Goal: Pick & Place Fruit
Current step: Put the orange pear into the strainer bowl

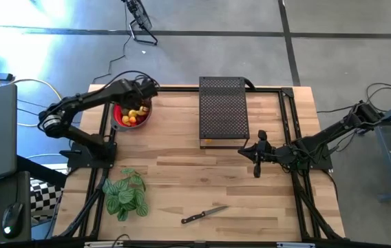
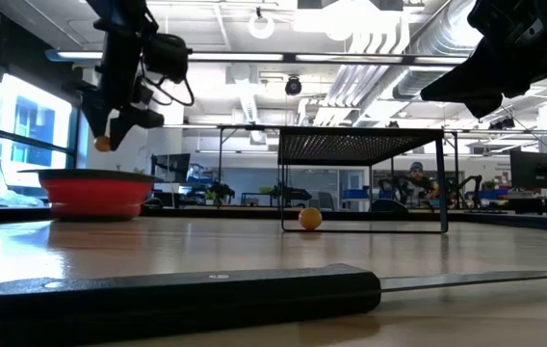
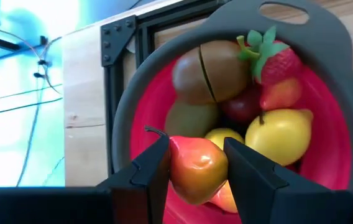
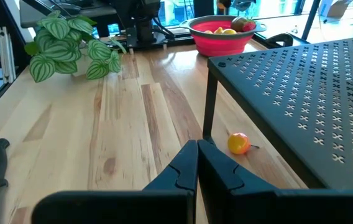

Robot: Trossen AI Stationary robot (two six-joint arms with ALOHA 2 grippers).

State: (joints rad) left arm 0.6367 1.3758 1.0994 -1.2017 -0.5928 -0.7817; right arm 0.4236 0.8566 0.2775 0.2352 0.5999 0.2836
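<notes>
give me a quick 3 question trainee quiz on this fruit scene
1. True or false: the left gripper is shut on a fruit above the red bowl.
2. Which lies under the black mesh rack? A) the knife B) a small orange fruit C) the plant
3. Fill in: the right gripper is ____, holding nothing.

Key: 1 true; 2 B; 3 shut
</notes>
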